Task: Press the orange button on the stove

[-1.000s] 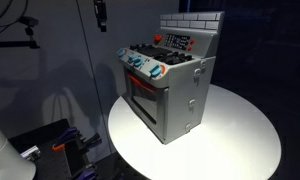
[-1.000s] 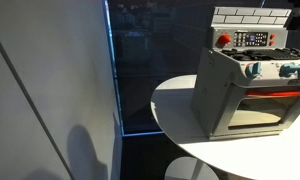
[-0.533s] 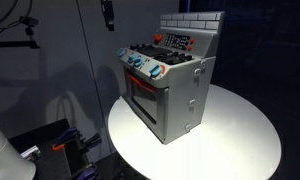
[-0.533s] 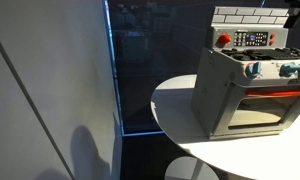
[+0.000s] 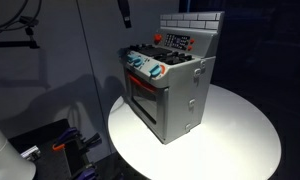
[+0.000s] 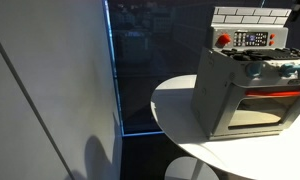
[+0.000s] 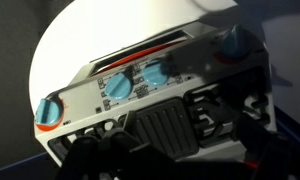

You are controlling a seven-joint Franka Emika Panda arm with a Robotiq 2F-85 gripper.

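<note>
The grey toy stove [image 5: 182,98] with its brick back wall stands on a round white table [image 5: 240,140]; it also shows in the other exterior view [image 6: 222,95]. The tiny orange button [image 5: 157,40] sits on the top panel beside the black burners and shows in both exterior views [image 6: 224,40]. My gripper [image 5: 123,12] hangs high up, above the stove's front and clear of it. In the wrist view the gripper [image 7: 180,152] looks down on the knobs and a burner grate [image 7: 166,125]; its dark fingers stand apart with nothing between them. A red glint shows by one finger.
Blue-and-orange dial knobs [image 5: 142,66] line the stove's front above the oven door. A dark glass panel [image 6: 150,70] stands behind the table and a pale wall [image 6: 50,90] beside it. Gear lies low beside the table. A stand [image 5: 25,25] is at the upper left.
My gripper has moved steadily sideways along the top of the exterior view towards the stove. The stove and table have not moved.
</note>
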